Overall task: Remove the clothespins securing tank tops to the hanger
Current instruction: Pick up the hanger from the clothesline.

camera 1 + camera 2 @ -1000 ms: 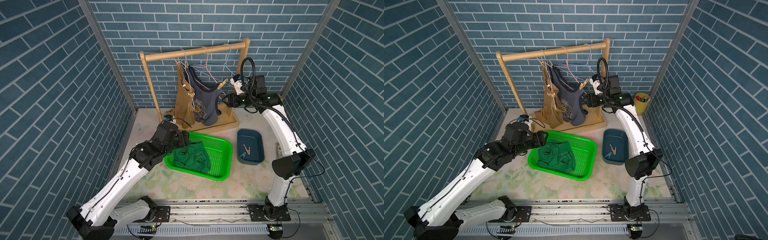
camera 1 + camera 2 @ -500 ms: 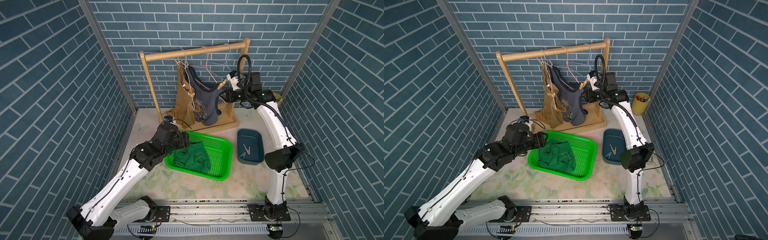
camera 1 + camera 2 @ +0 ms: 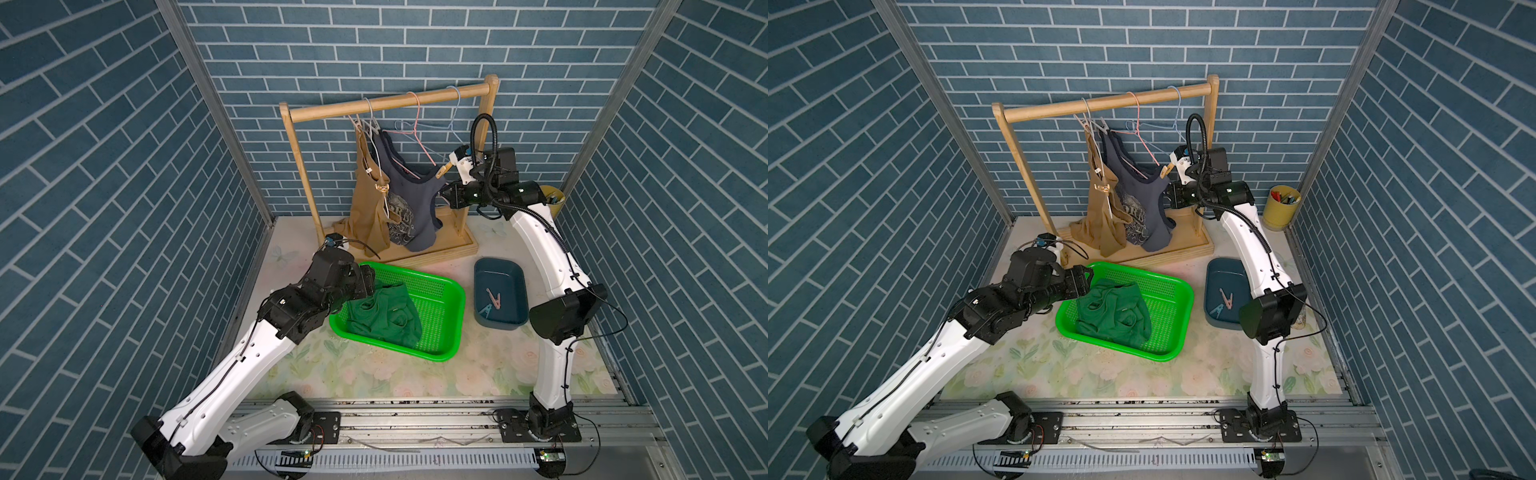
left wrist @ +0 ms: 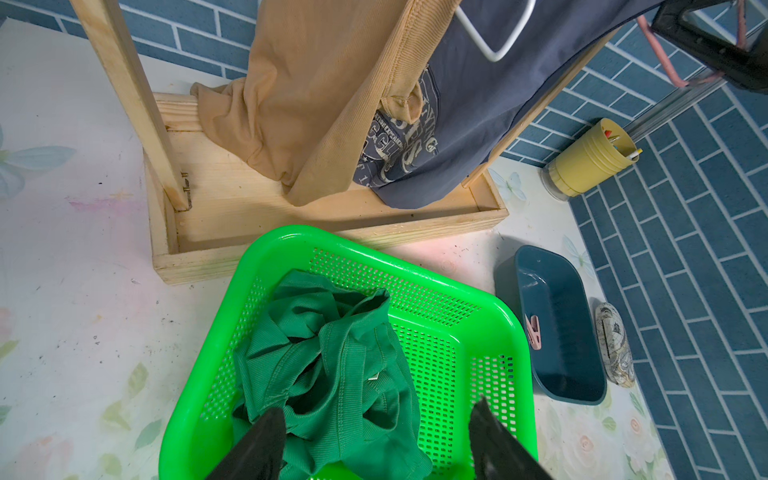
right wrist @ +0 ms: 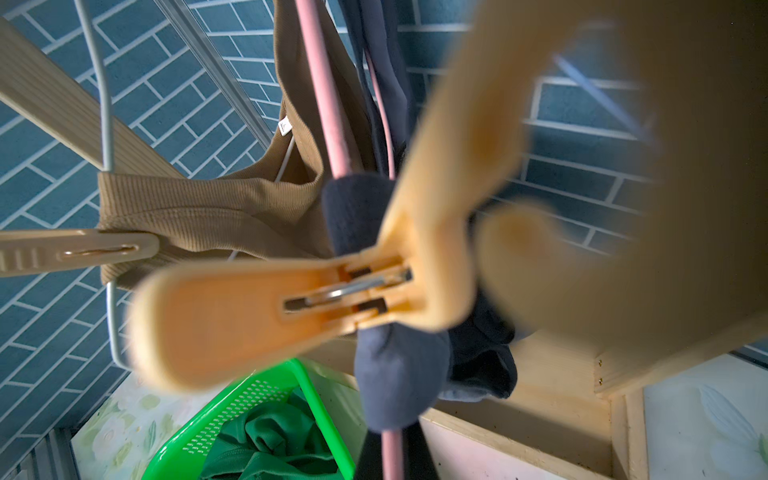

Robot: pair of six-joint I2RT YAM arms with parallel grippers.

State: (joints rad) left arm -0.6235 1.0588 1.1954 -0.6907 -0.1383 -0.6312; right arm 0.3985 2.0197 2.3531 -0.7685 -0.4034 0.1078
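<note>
Okay: my left end effector (image 4: 376, 415) is wide over the green tank top (image 4: 332, 365) in the basket (image 4: 457, 299). My right end effector (image 3: 449, 176) just clamped the pink hanger below the tan clothespin (image 5: 257, 307) on the grey-blue tank top (image 3: 409, 208); pin still clipped on.

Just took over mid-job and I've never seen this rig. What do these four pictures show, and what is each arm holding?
Two white robot arms stand at the table's front, each ending in a two-finger gripper. Both top views look down on everything; each wrist view comes from a camera on that arm. A wooden rack at the back hangs a tan top and a grey-blue top; a tan clothespin clips the grey-blue one, a second clothespin the tan one. A green top lies in the green basket; a pink clothespin and a teal clothespin lie in the blue tray. The left gripper is open, empty, over the basket. The right gripper is shut beside the tan clothespin; it pinches the pink hanger.
</note>
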